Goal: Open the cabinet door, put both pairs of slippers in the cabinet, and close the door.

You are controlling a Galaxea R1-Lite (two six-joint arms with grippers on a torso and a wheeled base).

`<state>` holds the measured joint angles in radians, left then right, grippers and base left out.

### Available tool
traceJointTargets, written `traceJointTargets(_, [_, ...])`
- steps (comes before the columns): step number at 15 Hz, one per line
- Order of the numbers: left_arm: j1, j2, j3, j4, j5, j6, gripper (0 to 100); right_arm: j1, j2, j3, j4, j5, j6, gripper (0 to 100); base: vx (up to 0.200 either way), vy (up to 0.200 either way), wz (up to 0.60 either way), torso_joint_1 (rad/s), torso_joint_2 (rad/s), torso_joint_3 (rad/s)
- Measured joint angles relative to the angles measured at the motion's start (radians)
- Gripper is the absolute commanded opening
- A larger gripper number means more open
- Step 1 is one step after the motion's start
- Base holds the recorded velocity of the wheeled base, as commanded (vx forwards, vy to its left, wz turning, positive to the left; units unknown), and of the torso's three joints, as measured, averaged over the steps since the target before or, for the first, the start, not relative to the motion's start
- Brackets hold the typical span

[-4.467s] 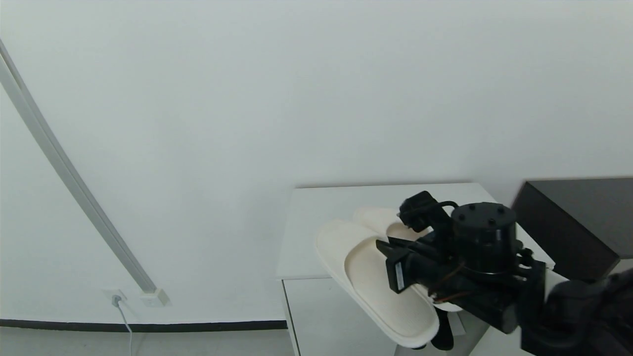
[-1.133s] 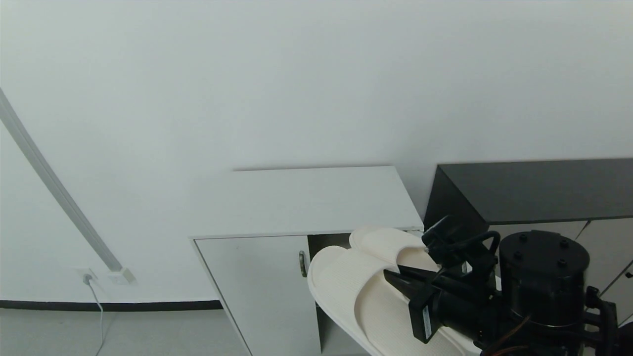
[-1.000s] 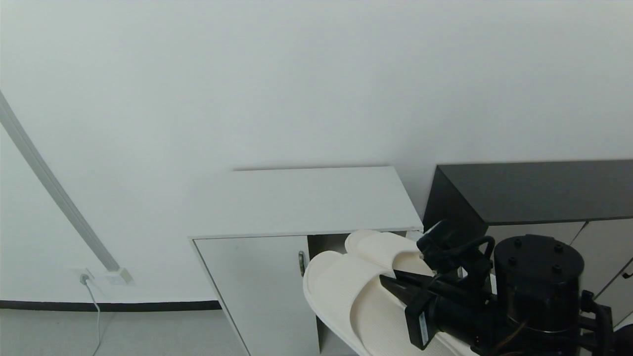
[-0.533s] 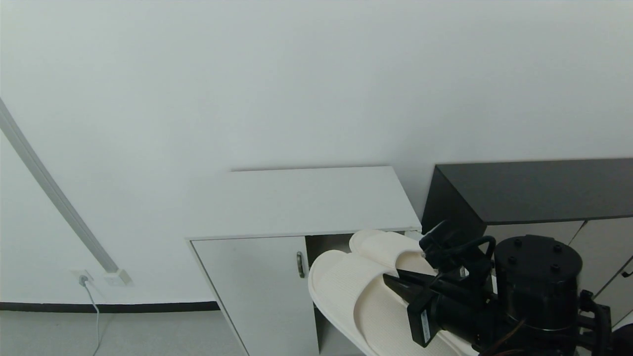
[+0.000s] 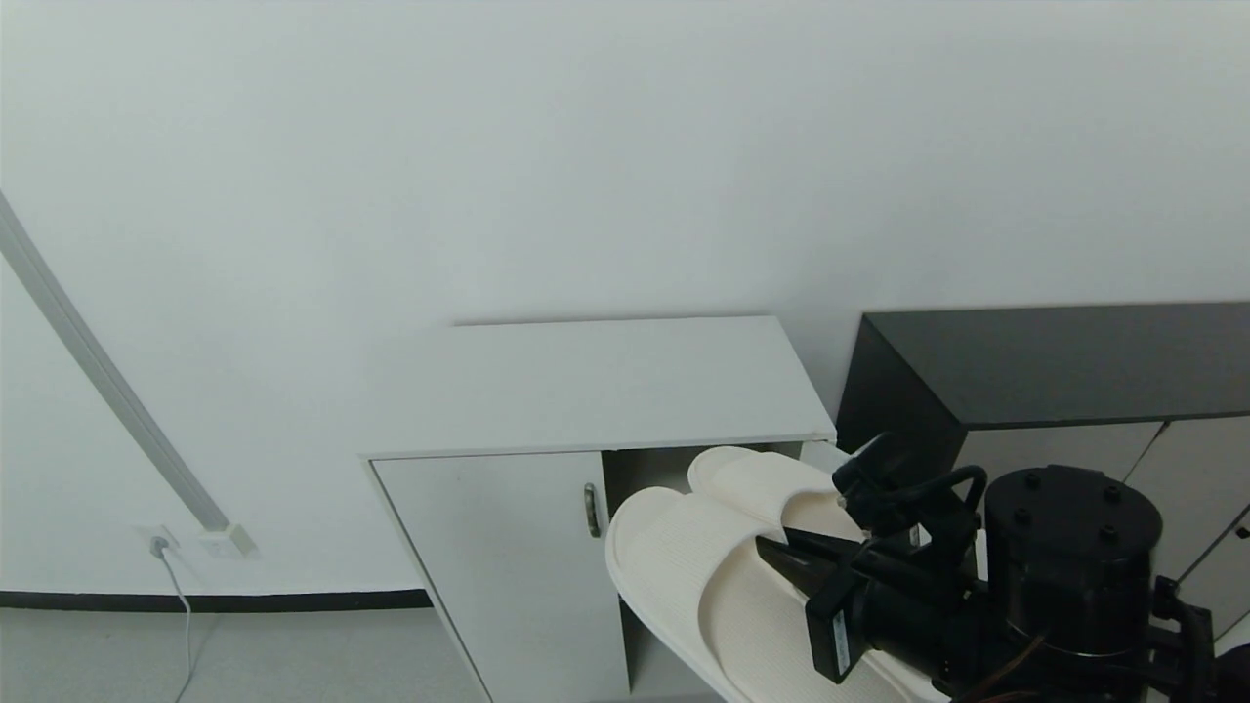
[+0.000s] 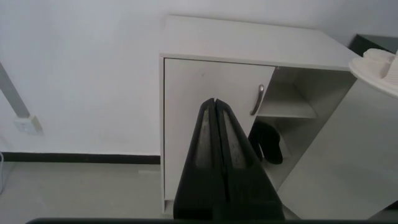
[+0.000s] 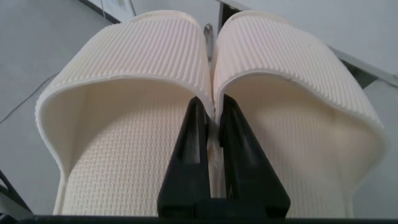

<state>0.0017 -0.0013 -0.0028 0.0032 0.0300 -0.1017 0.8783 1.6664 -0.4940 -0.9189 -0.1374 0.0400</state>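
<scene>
Door (image 6: pixel 348 155) open, one pair in, one to go
Right hand (image 7: pixel 210 109) pinches the cream slippers (image 5: pixel 684 557) just before the cabinet (image 5: pixel 605 391); dark slippers (image 6: pixel 267 142) lie inside; left hand (image 6: pixel 215 106) pressed together, empty. Placing and closing remain.

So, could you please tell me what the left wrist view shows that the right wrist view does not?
Left wrist view adds the inside of the cabinet, its shelf, dark slippers under that shelf, and the shut left claw. Right wrist view adds the right claw clamped on the cream slippers at their inner edges. Both share the cream slippers and the closed door's handle.
</scene>
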Motion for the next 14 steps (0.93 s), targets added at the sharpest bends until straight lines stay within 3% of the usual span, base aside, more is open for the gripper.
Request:
traceJointTargets(7, [0.001, 0.000, 0.000, 0.000, 0.000, -0.001, 0, 0.000, 0.004, 0.023, -0.019, 0.003, -0.001, 0, 0.000, 0.000, 0.00, -0.164, 0.38, 0.209])
traceJointTargets(14, [0.001, 0.000, 0.000, 0.000, 0.000, -0.001, 0, 0.002, 0.009, 0.034, -0.046, 0.005, 0.000, 0, 0.000, 0.000, 0.00, -0.223, 0.53, 0.300])
